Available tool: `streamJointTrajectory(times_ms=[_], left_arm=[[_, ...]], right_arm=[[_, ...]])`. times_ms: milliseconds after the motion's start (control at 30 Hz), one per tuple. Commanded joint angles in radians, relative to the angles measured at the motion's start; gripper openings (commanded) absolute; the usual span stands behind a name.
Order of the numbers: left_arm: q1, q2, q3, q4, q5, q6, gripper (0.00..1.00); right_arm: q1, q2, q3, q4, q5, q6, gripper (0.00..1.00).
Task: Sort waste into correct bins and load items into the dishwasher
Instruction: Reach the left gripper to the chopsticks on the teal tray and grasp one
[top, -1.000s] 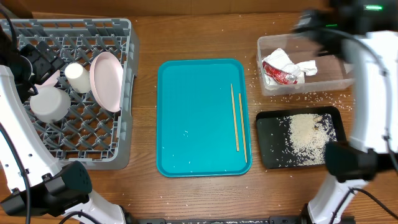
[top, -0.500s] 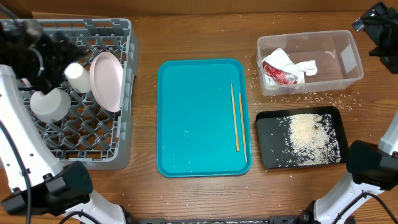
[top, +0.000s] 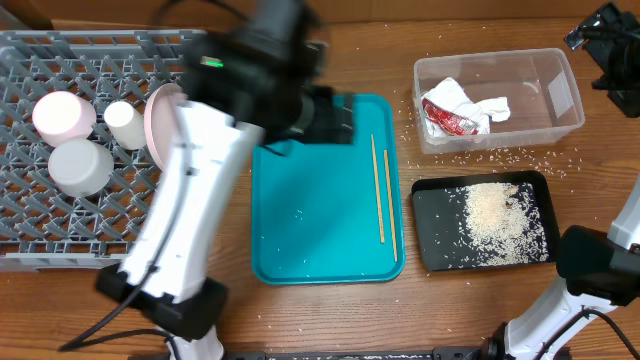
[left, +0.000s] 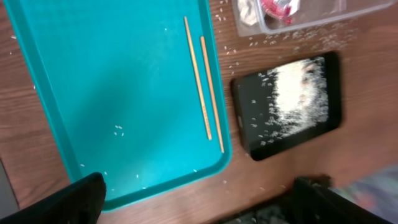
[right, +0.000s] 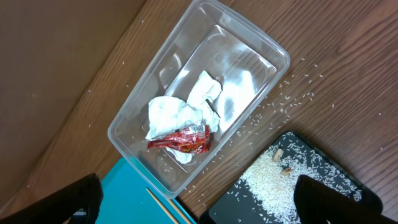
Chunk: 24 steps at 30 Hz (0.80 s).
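Two wooden chopsticks (top: 381, 190) lie on the right side of the teal tray (top: 300, 240); they also show in the left wrist view (left: 203, 84). My left gripper (top: 333, 117) hangs blurred over the tray's far edge, open and empty (left: 199, 211). My right gripper (top: 603, 40) is at the far right corner, open and empty (right: 196, 208). The clear bin (top: 555, 95) holds white tissue (right: 180, 112) and a red wrapper (right: 186, 140). The black tray (top: 440, 250) holds spilled rice (top: 495, 215). The grey rack (top: 150, 220) holds a pink cup (top: 63, 115), a white cup (top: 122, 123), a grey bowl (top: 80, 166) and a pink plate (top: 158, 130).
Loose rice grains lie scattered on the wooden table around the clear bin and black tray (top: 500, 155). A few grains lie on the teal tray (left: 118, 129). The left arm's white link (top: 190, 200) crosses the gap between rack and tray.
My left arm has swung from the rack to over the tray, leaving the pink cup in the rack. My right arm drew back from the clear bin to the far right corner.
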<state>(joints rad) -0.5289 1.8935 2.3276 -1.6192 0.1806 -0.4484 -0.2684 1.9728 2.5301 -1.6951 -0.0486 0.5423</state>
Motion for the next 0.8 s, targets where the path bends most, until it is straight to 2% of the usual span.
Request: streamJointTrajectory(times_ms=[0, 167, 467, 600, 767], left_arm=[[-0.139, 0.095, -0.002, 0.045, -0.195, -0.143, 0.84], [-0.228, 0.261, -0.002, 0.132, -0.194, -0.173, 0.69], [-0.230, 0.477, -0.002, 0.156, -0.169, -0.237, 0.54], [-0.220, 0.515, -0.002, 0.151, -0.190, -0.241, 0.53], [-0.193, 0.523, -0.002, 0.163, -0.311, -0.293, 0.55]], right_arm=[[-0.002, -0.002, 0.007, 0.002, -0.006, 0.000, 1.00], [-0.002, -0.002, 0.007, 0.002, -0.006, 0.000, 1.00], [-0.002, -0.002, 0.007, 0.002, -0.006, 0.000, 1.00], [-0.002, -0.002, 0.007, 0.002, -0.006, 0.000, 1.00], [-0.002, -0.002, 0.007, 0.002, -0.006, 0.000, 1.00]])
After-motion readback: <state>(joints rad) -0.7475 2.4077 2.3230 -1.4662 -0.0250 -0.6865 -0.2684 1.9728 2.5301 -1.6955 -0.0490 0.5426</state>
